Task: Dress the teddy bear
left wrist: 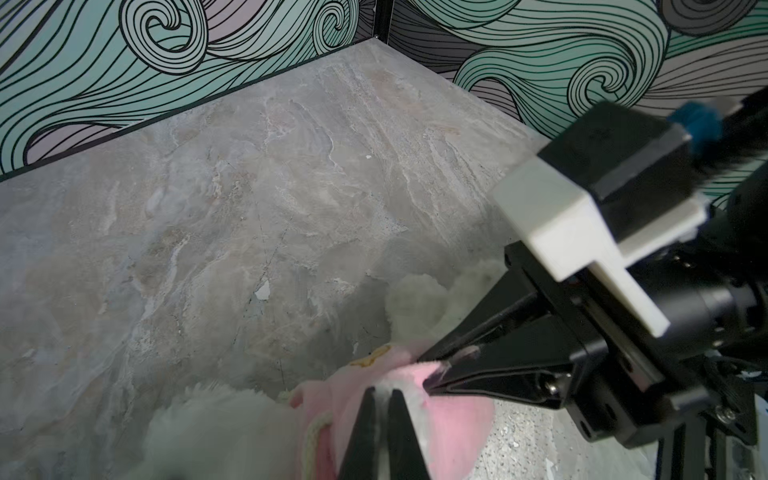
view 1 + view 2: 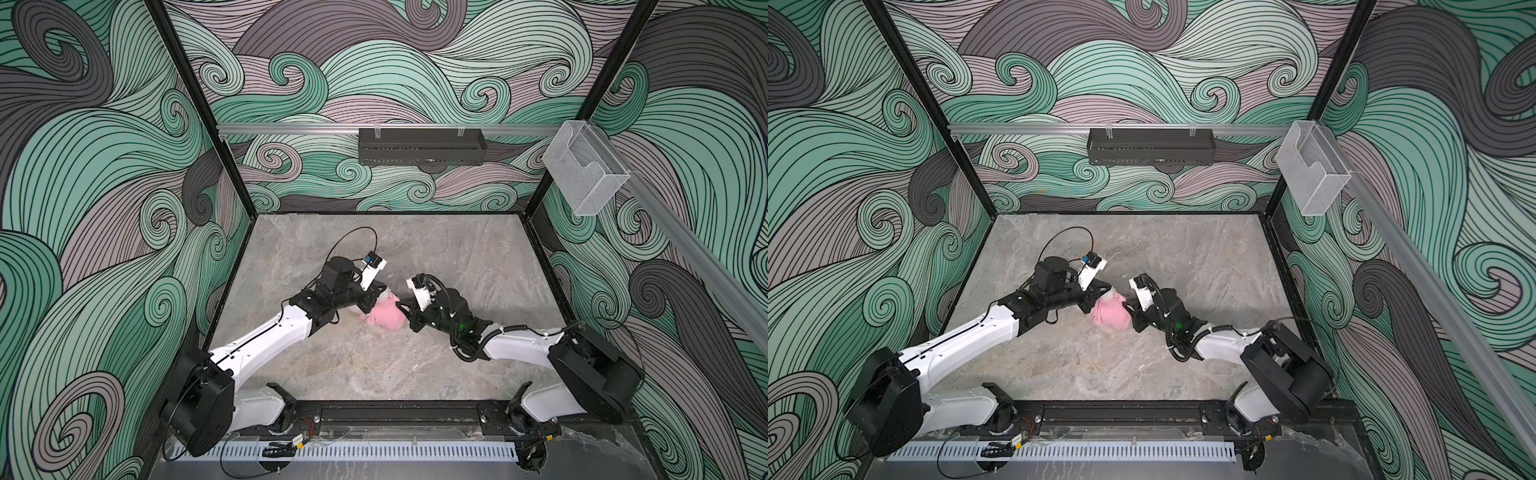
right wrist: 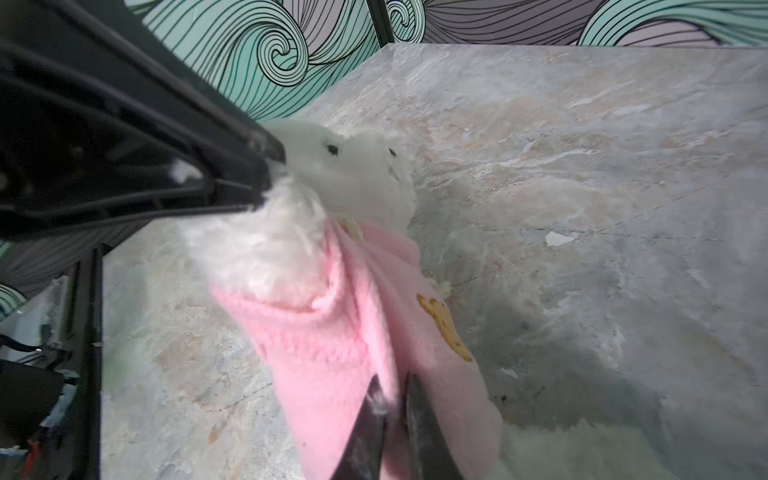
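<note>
Left fingers [image 1: 363, 436] clamp teddy bear [image 3: 353, 178] by its white fur
Right fingers [image 3: 422, 432] pinch the pink shirt [image 3: 328, 365] wrapped round its body; bear sits mid-bench [image 2: 415, 249], between both arms.

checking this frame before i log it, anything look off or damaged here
The pink shirt sits bunched and twisted on the teddy bear, its orange print skewed to one side. The table shows what looks like a small pale chip.
</note>
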